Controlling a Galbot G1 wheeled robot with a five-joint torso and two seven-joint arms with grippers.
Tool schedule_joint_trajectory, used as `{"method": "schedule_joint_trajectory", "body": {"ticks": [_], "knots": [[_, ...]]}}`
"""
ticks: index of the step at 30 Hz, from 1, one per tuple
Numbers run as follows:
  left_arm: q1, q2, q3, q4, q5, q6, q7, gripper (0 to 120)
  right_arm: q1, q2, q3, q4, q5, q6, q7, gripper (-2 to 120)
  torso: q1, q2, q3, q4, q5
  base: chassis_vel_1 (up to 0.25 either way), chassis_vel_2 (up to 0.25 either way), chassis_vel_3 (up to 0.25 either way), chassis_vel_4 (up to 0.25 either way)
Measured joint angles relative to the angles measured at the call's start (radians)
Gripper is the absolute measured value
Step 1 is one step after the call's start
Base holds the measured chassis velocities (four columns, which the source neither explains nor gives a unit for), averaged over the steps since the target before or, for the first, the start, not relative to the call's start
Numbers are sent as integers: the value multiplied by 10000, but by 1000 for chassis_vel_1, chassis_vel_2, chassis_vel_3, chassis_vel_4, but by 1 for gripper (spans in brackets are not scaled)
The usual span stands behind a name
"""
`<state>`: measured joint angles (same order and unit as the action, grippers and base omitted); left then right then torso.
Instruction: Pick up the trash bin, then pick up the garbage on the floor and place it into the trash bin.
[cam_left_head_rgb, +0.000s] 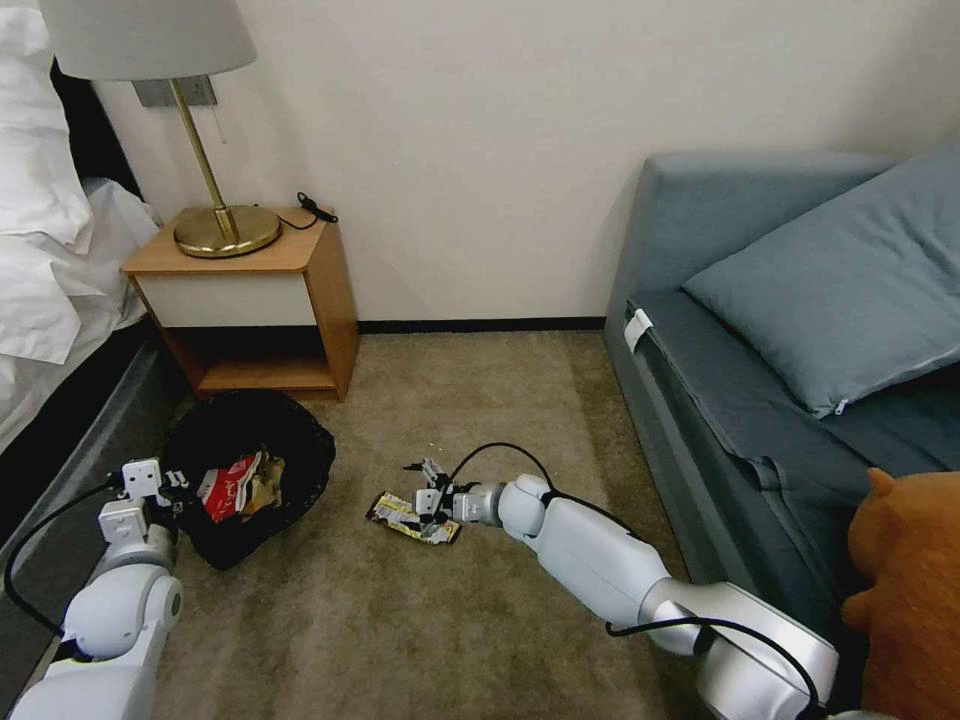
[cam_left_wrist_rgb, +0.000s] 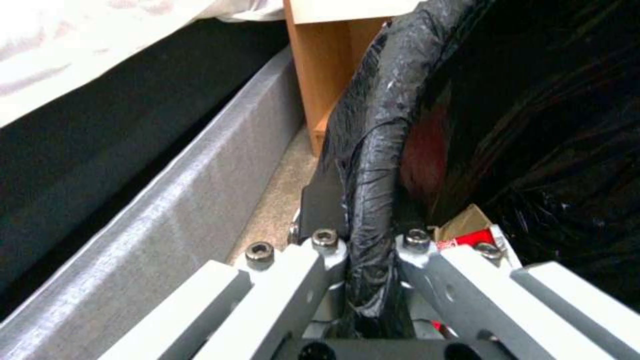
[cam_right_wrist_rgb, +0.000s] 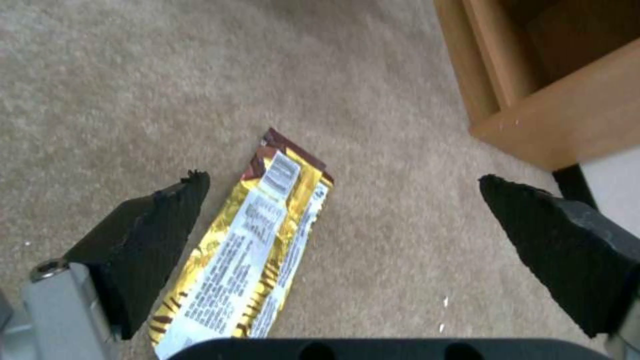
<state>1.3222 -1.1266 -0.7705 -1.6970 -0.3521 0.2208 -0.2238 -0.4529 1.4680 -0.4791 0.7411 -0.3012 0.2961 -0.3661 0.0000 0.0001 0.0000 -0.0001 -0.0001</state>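
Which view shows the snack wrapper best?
Right wrist view: the snack wrapper lies flat on carpet between the open right gripper fingers, print visible. Head view shows it small, partly under that gripper. The left wrist view faces the trash bin.

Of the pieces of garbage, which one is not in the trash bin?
The gold-and-brown snack wrapper: it lies flat on the carpet under the open right gripper. The red-white packet and crumpled brown paper are inside the trash bin, whose rim is held by the left gripper.

Brass lamp (cam_left_head_rgb: 215, 200) stands on wooden nightstand (cam_left_head_rgb: 260, 300).
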Motion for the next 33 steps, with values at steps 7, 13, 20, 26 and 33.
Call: {"method": "schedule_joint_trajectory", "body": {"ticks": [7,13,20,26,33], "knots": [[266,4,-226,-15,-30,-28,130,1,-233,182,246,-322,487,-380,306,100,0,0,0,2,1,0,0,0,0],[572,114,-227,143,-265,-57,193,1,-392,159,601,-304,1441,-821,289,100,0,0,0,1,0,0,0,0,0],[1160,306,-402,-58,-33,-128,244,1,-765,160,1402,-161,2360,-1290,-102,100,0,0,0,2,1,0,0,0,0],[1457,350,-656,-601,58,-127,295,1,-1086,30,1624,-121,2376,-1295,-394,100,0,0,0,-2,1,0,0,0,0],[1907,245,-977,-1530,178,-56,370,1,-1160,286,1786,-396,2351,-1279,-599,100,0,0,0,1,1,0,0,0,0]]}}
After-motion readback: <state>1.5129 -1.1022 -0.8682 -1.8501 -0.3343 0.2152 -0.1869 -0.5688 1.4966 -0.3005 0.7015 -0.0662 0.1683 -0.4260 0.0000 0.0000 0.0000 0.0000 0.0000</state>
